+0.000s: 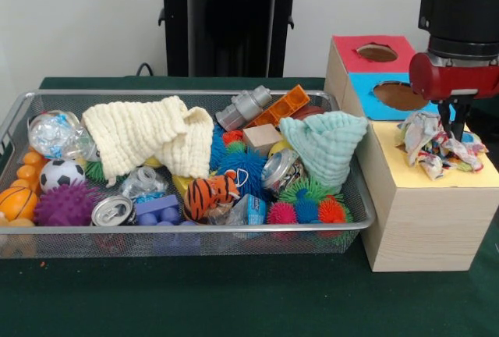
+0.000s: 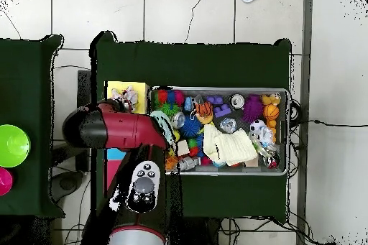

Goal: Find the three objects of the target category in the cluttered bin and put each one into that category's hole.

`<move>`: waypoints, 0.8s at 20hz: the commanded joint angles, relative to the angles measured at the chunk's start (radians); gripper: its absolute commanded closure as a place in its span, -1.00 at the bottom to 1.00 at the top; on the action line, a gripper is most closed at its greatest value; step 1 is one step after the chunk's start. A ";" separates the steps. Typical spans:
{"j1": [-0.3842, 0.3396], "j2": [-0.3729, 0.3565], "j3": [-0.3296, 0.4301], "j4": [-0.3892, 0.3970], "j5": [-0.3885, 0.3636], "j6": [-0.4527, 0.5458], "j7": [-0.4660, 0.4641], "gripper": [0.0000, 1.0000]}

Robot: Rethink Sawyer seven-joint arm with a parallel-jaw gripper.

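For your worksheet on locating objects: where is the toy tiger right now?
In the front view, the toy tiger lies near the wire bin's front rim, slightly left of centre, between the blue block and the small blue carton.

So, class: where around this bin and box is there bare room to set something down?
Free: green cloth before the wire bin, and the box's yellow top beside the crumpled cloth under the gripper. The bin itself is packed throughout.
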 commanded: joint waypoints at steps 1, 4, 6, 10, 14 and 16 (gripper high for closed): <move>0.001 0.178 0.021 0.049 -0.009 0.030 0.215 1.00; 0.003 0.190 0.017 0.046 -0.005 0.022 0.222 1.00; 0.002 0.198 0.018 0.044 -0.003 0.012 0.223 1.00; 0.004 0.217 0.012 0.034 -0.015 -0.022 0.213 1.00; 0.014 0.228 -0.005 0.021 -0.028 -0.037 0.206 1.00; 0.023 0.224 -0.021 0.019 -0.033 -0.024 0.204 1.00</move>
